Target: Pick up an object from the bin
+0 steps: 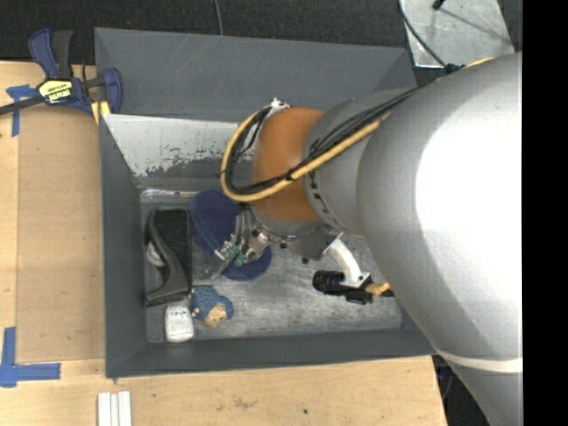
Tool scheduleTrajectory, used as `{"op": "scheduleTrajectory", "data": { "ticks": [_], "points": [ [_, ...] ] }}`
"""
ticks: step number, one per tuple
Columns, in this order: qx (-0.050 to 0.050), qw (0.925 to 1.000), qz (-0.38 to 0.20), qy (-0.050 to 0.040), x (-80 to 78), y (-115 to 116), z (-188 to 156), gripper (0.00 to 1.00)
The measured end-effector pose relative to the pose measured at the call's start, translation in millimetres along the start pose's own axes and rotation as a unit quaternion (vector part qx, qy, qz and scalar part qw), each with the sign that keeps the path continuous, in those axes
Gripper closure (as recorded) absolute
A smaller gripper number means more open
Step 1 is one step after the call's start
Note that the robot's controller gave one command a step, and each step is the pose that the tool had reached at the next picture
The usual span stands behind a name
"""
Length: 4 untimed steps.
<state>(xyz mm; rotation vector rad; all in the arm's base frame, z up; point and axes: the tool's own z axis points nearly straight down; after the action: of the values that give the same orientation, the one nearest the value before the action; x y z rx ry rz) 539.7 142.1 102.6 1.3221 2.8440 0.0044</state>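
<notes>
Jaw gap can't be told, tucked under the wrist. Gripper (238,248) sits low at the dark blue round thing (209,220), left of middle in the bin (266,69). Black stapler-like thing (170,254) just left; the arm's own white-and-black camera bracket to the right.

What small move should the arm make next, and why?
Probably ease straight down a little: the gripper sits over the lower edge of the dark blue round thing mid-bin, with the black object close beside it, so sideways drift risks a bump.
</notes>
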Motion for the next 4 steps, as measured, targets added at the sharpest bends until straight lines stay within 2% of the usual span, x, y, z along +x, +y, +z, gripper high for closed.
{"op": "scheduleTrajectory", "data": {
  "ticks": [1, 2, 3, 4],
  "points": [
    [-0.001, 0.9938, 0.111, -0.0002, -21.2, 17.2, 29.0, 0.0],
    [0.0, 0.994, 0.109, -0.0004, -22.1, 18.3, 27.2, 0.0],
    [-0.004, 0.9939, 0.11, -0.0036, -25.8, 20.1, 23.2, 1.0],
    [-0.001, 0.9941, 0.108, -0.0003, -27.9, 22.1, -68.2, 1.0]
  ]
}}
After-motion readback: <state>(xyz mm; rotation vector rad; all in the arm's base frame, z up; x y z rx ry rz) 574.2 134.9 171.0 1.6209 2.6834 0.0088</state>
